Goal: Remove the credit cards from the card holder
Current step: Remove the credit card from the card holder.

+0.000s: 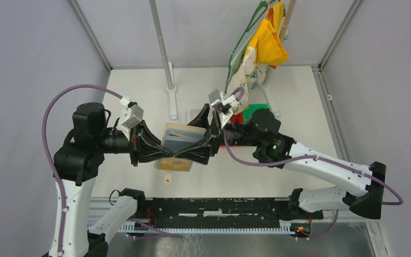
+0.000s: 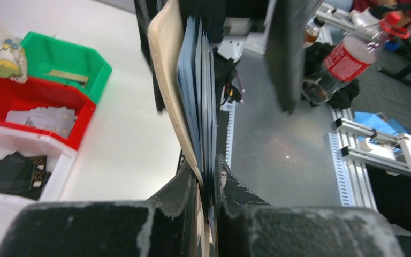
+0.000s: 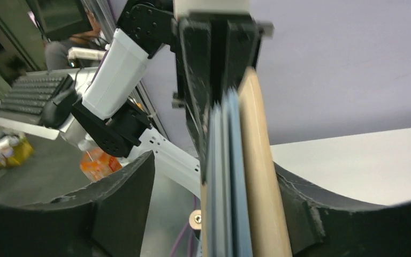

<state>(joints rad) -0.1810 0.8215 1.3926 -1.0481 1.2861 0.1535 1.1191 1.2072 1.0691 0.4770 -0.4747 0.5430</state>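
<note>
Left jaws clench one edge of the card holder (image 2: 166, 80); right jaws, released, straddle its opposite edge.

Left arm (image 1: 77, 160): a white upright link, black joints bent at the top, forearm reaching level toward the card holder (image 1: 179, 134) from the left in the overhead view. Left gripper (image 2: 207, 171): fingers pinched tight on the holder's near edge. Right arm (image 1: 321, 166): white links stretched low, black wrist meeting the holder from the opposite side. Right gripper (image 1: 195, 140): fingers (image 3: 123, 203) spread wide, one on each side of the holder, with a clear gap beside one.
</note>
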